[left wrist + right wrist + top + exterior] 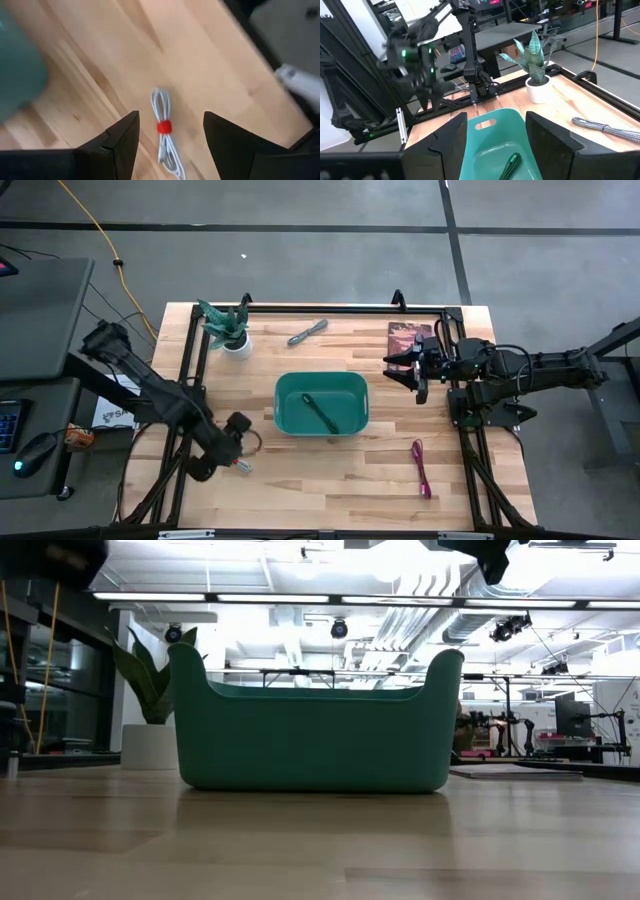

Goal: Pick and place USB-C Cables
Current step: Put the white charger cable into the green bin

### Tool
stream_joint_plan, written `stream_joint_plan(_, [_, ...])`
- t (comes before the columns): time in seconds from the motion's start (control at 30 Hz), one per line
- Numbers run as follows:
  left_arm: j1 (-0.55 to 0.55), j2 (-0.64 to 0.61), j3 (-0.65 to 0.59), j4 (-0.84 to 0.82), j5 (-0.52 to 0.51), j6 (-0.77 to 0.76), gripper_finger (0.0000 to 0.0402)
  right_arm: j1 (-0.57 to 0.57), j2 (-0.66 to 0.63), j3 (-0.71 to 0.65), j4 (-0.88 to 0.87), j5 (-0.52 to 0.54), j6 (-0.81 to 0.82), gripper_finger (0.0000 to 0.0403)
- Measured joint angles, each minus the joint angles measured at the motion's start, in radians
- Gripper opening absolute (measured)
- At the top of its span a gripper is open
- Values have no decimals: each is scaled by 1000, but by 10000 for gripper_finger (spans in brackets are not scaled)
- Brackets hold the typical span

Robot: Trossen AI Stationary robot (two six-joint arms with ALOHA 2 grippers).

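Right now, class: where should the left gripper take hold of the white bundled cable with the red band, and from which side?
At the red band, from straight above. The white bundled cable lies flat on the wood, narrowest there, between the open left gripper fingers.

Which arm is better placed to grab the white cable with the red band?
Left. Its open end effector hangs directly over the white cable, fingers either side. The right end effector is across the teal bin.
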Motion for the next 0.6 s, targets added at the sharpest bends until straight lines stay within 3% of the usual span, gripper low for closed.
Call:
stream_joint_plan(0.3, [-59, 207, -90, 19, -22, -157, 200, 0, 0, 0, -12, 0, 1, 192])
stream_joint_plan(0.6, [-65, 292, -138, 172, -49, -211, 200, 0, 0, 0, -24, 1, 2, 192])
